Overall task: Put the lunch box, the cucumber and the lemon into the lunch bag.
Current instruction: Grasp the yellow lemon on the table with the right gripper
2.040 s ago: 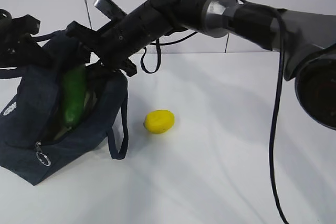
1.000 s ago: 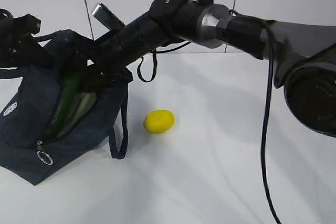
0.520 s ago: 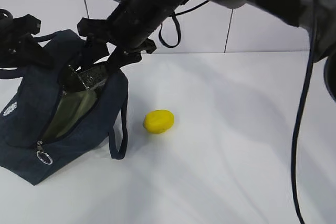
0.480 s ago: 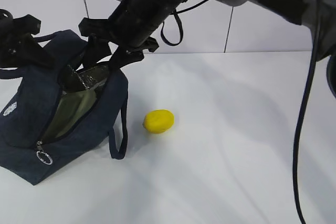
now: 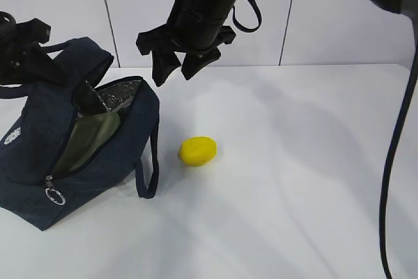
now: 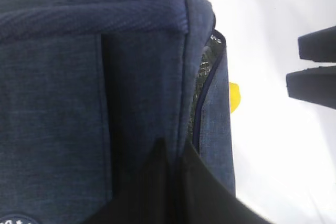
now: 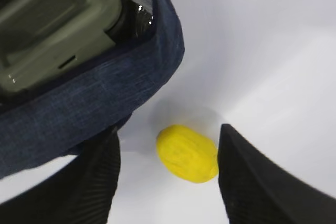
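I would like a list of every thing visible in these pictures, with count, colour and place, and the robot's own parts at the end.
lunch bag: one, dark navy with silver foil lining, on the left of the table, mouth open.
lunch box: one, pale sage-green lid showing, inside the bag.
lemon: one, bright yellow, on the table just right of the bag, apart from it.
cucumber: not visible in any view.
zipper ring pull: one, metal, at the bag's near end.
table: one, white, under everything.
wall panels: pale grey, behind the table.
right gripper: one, black, open, empty, above the table between bag and lemon.
left gripper: one, black, at the bag's far handle; its jaws are shut on the handle.
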